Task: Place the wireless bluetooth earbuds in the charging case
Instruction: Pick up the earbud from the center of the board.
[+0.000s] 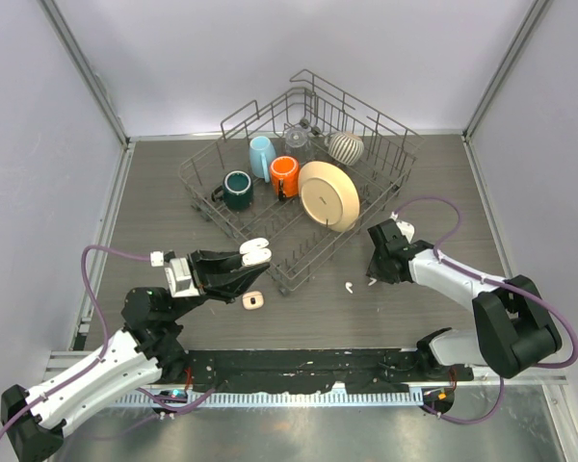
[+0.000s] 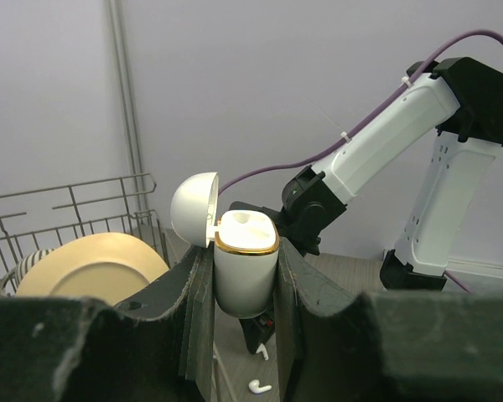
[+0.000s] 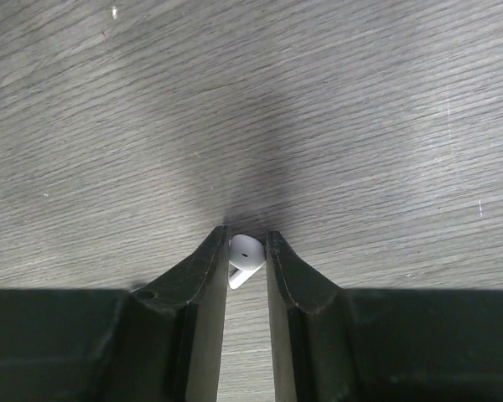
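Glossy earbud [image 3: 245, 255], likely slippery and light: my right gripper [image 3: 245, 241] pinches its bud; left gripper [image 2: 245, 251] clamps the case [image 2: 246, 272], nine o'clock.

White arm shells [image 2: 394, 126], black joints [image 1: 506, 332], purple cables [image 2: 469, 34], white zip ties [image 2: 345, 135], black wedge-shaped pincer fingers [image 3: 197, 318]

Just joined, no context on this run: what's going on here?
The left tool holds the charging case above the table, lid flipped open. The right tool is down at the table, closed on one earbud pinched between its fingers. A second earbud lies loose on the table nearby. Neither of these is in the case yet.
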Robot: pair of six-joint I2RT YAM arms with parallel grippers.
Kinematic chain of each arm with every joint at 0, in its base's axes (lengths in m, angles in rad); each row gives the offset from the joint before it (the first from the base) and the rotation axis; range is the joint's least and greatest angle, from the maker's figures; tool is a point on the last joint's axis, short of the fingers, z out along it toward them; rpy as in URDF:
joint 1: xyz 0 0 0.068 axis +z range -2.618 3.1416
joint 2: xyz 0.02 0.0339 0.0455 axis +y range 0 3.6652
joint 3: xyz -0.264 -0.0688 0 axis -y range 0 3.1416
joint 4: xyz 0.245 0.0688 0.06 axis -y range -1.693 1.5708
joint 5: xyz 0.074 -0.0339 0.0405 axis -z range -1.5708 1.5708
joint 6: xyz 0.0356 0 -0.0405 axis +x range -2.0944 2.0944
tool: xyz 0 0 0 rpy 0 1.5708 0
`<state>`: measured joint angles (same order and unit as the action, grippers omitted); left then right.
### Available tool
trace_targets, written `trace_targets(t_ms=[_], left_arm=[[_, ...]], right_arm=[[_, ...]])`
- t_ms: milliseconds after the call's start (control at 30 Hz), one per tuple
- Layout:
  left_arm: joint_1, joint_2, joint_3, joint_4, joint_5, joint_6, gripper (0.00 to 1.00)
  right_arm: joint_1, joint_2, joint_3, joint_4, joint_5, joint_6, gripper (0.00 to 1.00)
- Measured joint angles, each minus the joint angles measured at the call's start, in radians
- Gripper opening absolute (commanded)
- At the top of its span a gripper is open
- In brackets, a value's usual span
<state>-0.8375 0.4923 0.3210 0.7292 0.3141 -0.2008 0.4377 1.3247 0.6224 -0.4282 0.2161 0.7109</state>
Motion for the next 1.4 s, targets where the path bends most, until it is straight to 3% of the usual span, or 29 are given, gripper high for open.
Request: trace_targets(t_ms=[233, 433, 800, 1400], left_arm=[[0.000, -0.015, 0.000, -0.002, -0.001, 0.000, 0.00], [0.000, -0.018, 0.000, -0.004, -0.001, 0.000, 0.00], [0.000, -0.019, 0.000, -0.007, -0.001, 0.000, 0.00], [0.000, -0.032, 0.000, -0.010, -0.006, 0.000, 0.00]], right_arm=[[0.006, 0.000, 0.000, -0.001, 0.005, 0.000, 0.12], [0.019, -0.002, 0.004, -0.015, 0.007, -0.001, 0.11], [0.040, -0.002, 0.014, -0.073, 0.019, -0.013, 0.38], [0.072, 0.018, 0.030, -0.097, 0.059, 0.005, 0.33]])
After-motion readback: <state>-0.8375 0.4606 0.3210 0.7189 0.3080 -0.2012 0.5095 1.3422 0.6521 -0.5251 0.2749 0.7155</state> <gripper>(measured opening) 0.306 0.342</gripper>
